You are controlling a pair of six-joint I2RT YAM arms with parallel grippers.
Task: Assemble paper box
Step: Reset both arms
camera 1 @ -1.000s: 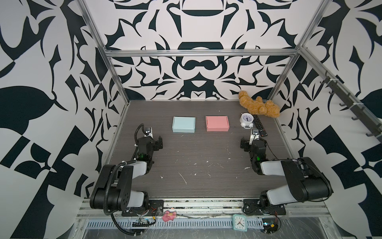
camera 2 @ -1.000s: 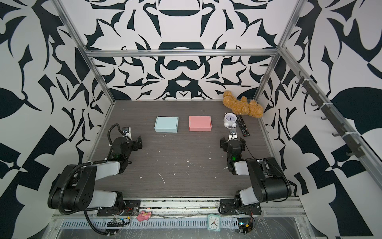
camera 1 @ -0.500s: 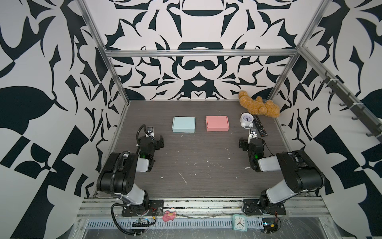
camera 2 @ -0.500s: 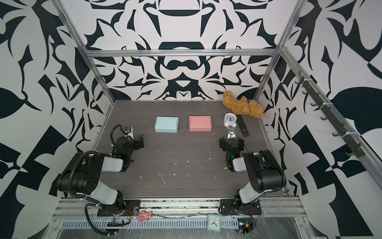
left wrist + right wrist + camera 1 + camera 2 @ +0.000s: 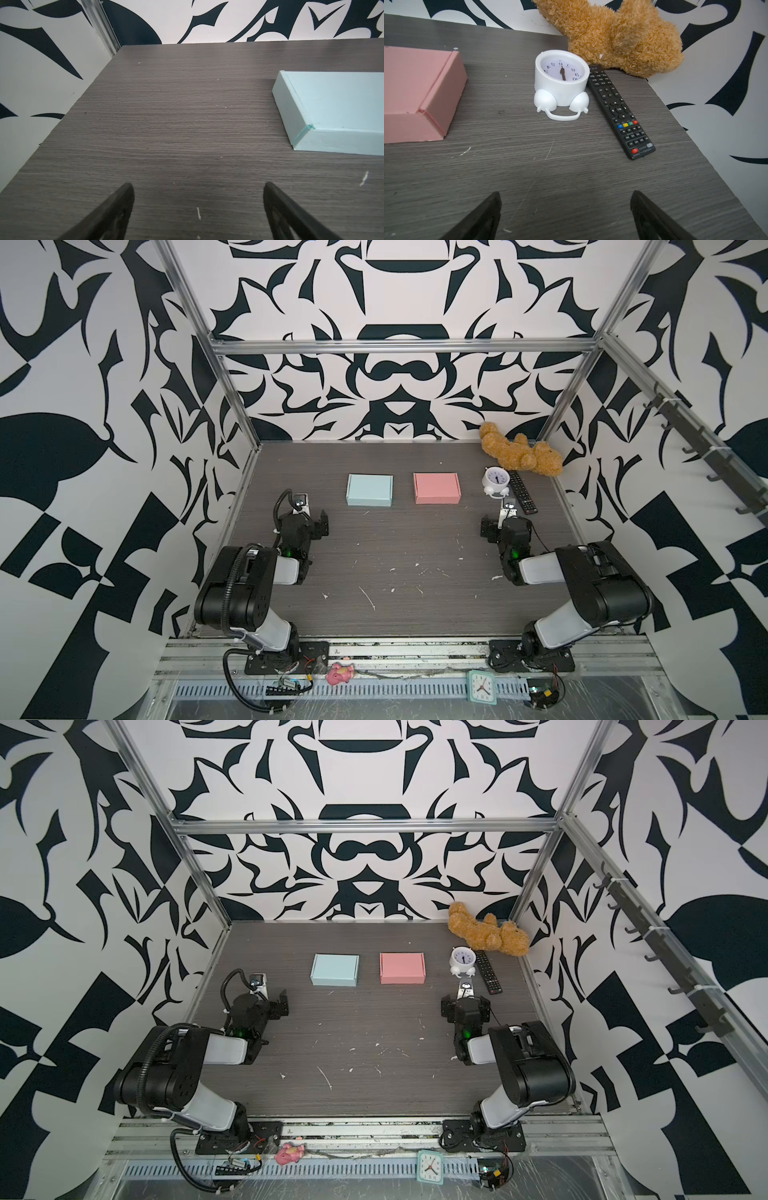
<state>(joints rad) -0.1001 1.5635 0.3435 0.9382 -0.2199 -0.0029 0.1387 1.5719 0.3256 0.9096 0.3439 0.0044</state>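
The light blue paper box (image 5: pixel 369 489) and the pink paper box (image 5: pixel 437 488) sit side by side, a little apart, near the back of the gray table (image 5: pixel 395 564). Both are folded up and shut, with flat tops (the corners look neat).

The left arm (image 5: pixel 257 572) is bent low over the table. The left claw (image 5: pixel 197 185) is spread wide with nothing in it, near the blue box. The right arm (image 5: pixel 582 572) is bent low too. The right claw (image 5: pixel 565 193) is spread wide and empty. It points at a white alarm clock (image 5: pixel 560 79) lying just beside a black remote (image 5: pixel 618 110), with a brown teddy bear (image 5: pixel 612 33) behind them.
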